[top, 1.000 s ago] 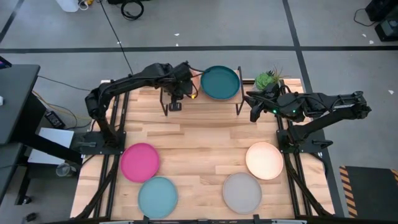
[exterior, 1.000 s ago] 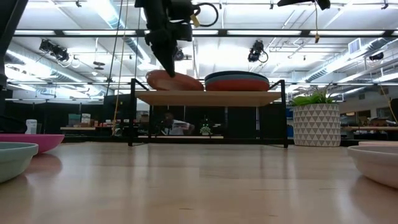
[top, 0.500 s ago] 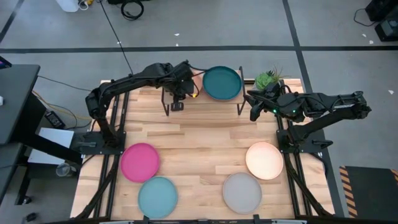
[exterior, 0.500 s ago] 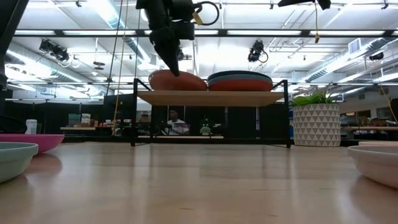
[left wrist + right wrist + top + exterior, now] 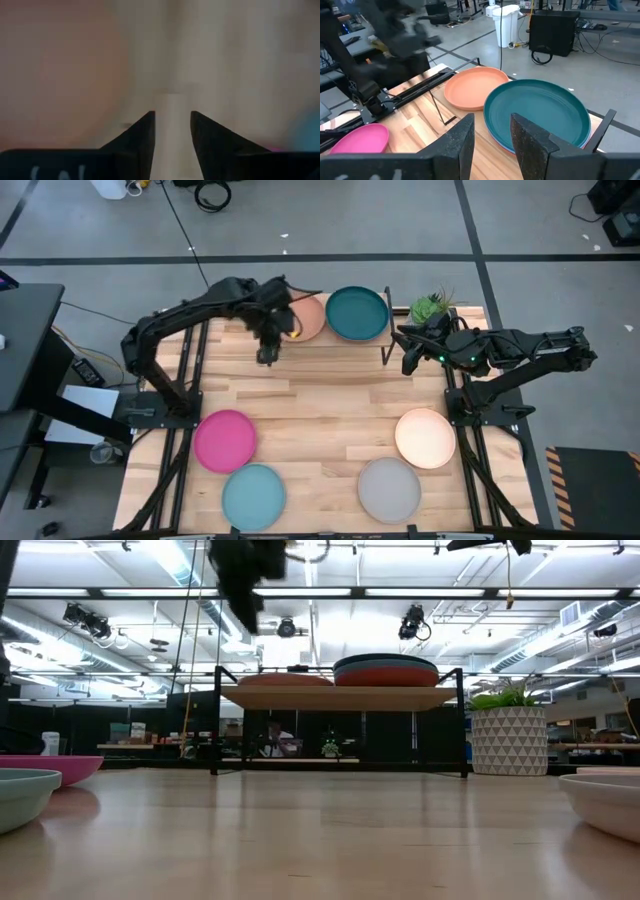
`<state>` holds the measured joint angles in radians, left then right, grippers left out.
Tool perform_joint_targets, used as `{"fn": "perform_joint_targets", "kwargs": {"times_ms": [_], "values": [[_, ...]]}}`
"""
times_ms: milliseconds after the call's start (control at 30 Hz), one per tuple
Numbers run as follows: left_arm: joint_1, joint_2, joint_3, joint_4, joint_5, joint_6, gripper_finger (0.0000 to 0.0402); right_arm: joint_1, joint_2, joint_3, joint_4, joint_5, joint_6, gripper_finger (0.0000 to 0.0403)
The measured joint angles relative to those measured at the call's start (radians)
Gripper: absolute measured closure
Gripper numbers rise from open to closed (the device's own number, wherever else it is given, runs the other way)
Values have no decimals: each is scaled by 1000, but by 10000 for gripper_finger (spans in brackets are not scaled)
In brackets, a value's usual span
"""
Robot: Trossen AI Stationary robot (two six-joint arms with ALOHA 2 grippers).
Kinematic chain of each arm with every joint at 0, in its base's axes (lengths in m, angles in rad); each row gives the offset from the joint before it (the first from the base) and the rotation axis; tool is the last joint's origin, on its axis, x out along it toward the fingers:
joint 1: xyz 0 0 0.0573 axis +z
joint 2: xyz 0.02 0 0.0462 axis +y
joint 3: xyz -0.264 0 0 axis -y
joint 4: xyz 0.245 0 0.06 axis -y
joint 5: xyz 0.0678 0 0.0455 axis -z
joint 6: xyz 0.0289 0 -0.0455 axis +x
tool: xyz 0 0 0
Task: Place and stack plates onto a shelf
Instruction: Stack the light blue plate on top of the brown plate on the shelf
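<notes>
From above, the tan plate (image 5: 308, 317) is lying on the shelf (image 5: 372, 343) upper centre, touching the dark teal plate (image 5: 357, 313). The low view is showing an orange-red plate (image 5: 386, 676) under the dark teal one. The left gripper (image 5: 268, 354), fingers narrowly parted and empty, is hovering left. The right gripper (image 5: 408, 364), narrowly parted, is waiting right.

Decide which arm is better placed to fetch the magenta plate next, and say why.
Probably the left. Its claw is open and empty beside the shelf, on the magenta plate's side; the right claw waits across the table.
</notes>
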<state>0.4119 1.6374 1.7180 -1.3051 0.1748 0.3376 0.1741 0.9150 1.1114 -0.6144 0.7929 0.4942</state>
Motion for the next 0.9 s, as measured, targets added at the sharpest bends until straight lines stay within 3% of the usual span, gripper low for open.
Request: {"fn": "perform_joint_targets", "kwargs": {"times_ms": [67, 133, 300, 400, 600, 800, 900], "values": [[-33, -44, -7, -42, 153, -76, 271, 0, 0, 0, 0, 0, 3, 271], [-92, -95, -46, -58, 232, -121, 274, 0, 0, 0, 0, 0, 8, 271], [-311, -235, -262, -3, 237, -181, 286, 0, 0, 0, 10, -1, 7, 271], [-439, -313, -421, 120, 250, -280, 290, 0, 0, 0, 25, 0, 3, 271], [-637, -372, -676, 421, 229, -587, 292, 0, 1, 0, 30, 0, 0, 271], [-771, -332, -878, 685, 21, -798, 292, 0, 4, 0, 30, 0, 0, 271], [-805, -301, -946, 803, -22, -835, 292, 0, 11, 0, 32, 0, 1, 271]]}}
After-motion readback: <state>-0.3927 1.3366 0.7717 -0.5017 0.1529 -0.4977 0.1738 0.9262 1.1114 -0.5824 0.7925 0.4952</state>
